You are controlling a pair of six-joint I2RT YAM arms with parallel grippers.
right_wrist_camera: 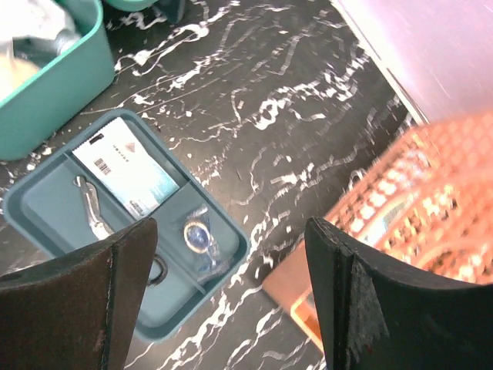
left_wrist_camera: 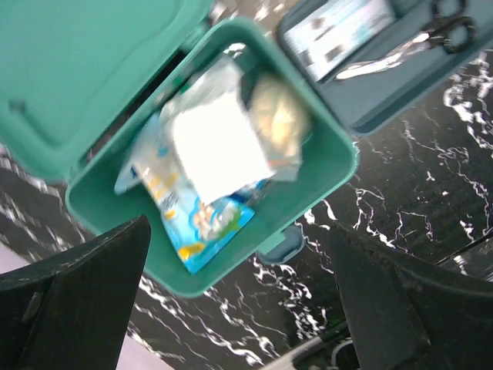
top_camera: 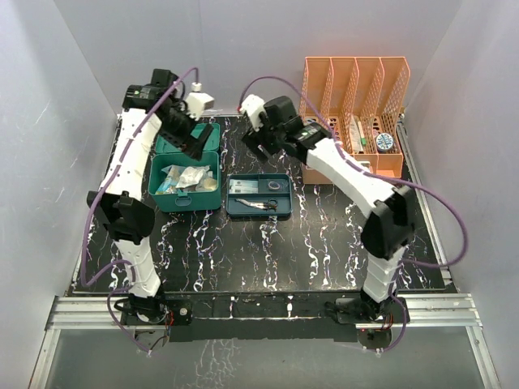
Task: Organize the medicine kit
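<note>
The left arm reaches to the far side of the table (top_camera: pixel 324 243), its left hand (left_wrist_camera: pixel 239 227) hanging over the medicine kit (left_wrist_camera: pixel 308 200) with fingers spread wide and nothing in them. The kit sits at the table's left with its lid (top_camera: pixel 188 138) thrown back and holds several blurred packets, one white (left_wrist_camera: pixel 216 142). Just to its right, one tray (right_wrist_camera: pixel 46 208) holds one white packet (right_wrist_camera: pixel 123 166), one pair of scissors (left_wrist_camera: pixel 416 46) and one small blue wrapped thing (right_wrist_camera: pixel 196 235). The right hand (right_wrist_camera: pixel 231 227) hangs wide open and empty above the tray. One orange rack (top_camera: pixel 357 105) with four slots stands far right.
</note>
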